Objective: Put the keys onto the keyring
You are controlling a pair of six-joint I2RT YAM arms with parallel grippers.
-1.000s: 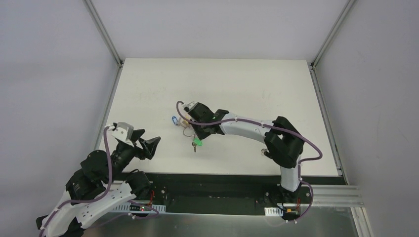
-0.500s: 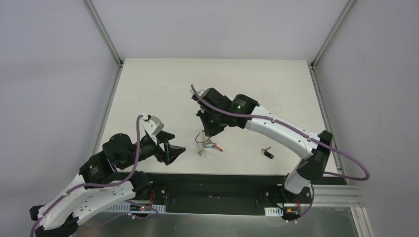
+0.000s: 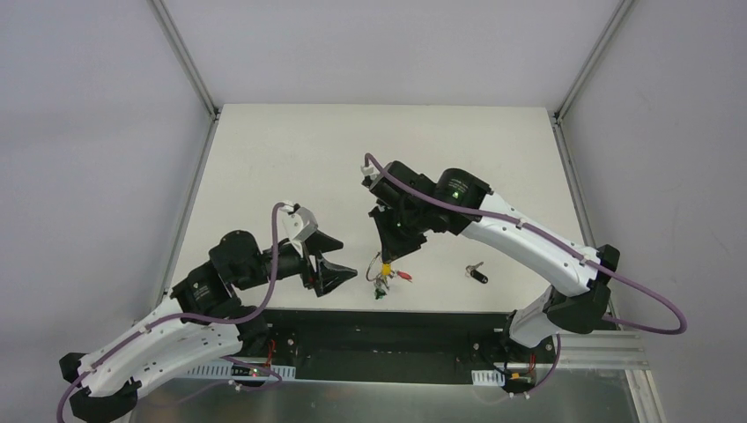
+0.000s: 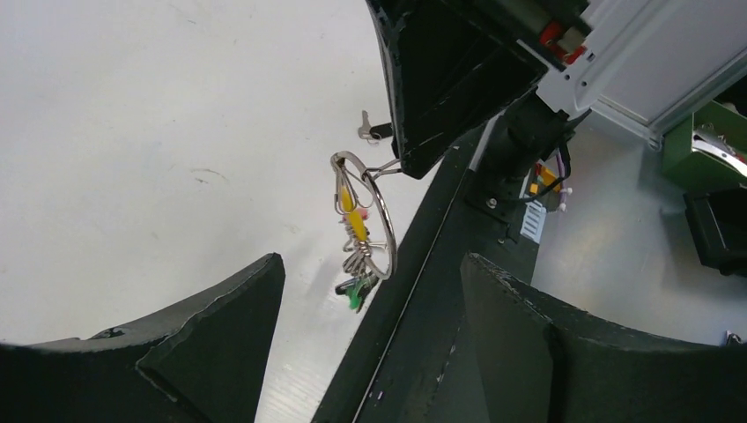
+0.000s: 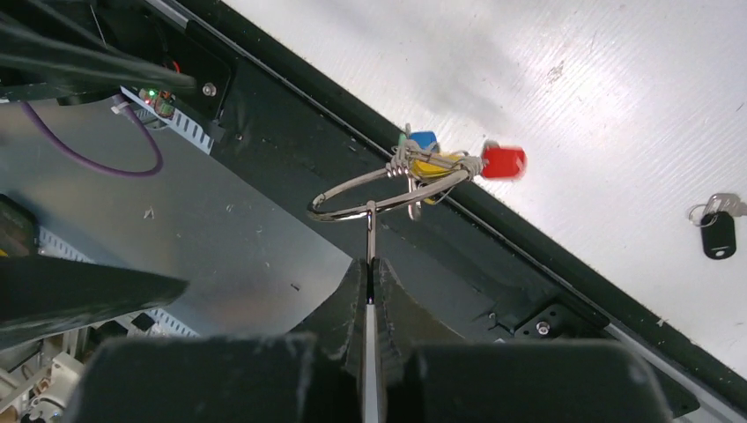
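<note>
Steel keyring (image 5: 379,189): where is it, and who has it?
— My right gripper (image 5: 370,286) has it. The jaws are clenched tight on a thin wire part of the ring, and the ring hangs clear of the table (image 3: 264,159), over its near edge.

What is on the ring?
— A bunch of keys. In the right wrist view I count a red key (image 5: 504,161), a yellow key (image 5: 432,166) and a blue key (image 5: 425,138) crowded at one side of the loop. The green key (image 4: 355,291) hangs lowest in the bunch. Whether it is threaded on the main loop or on a smaller link, I cannot tell.

Black key (image 3: 477,274)?
— Not on the ring. It lies flat on the table, well to the right of the hanging bunch and near the front edge, clear of my right arm. A small loop of its own shows at its metal end.

Left gripper (image 3: 339,260)?
— Released, jaws spread wide, nothing between them. It sits just left of the bunch, pointed toward it and not touching. From the left wrist view the ring hangs in the gap between the jaws, farther off.
</note>
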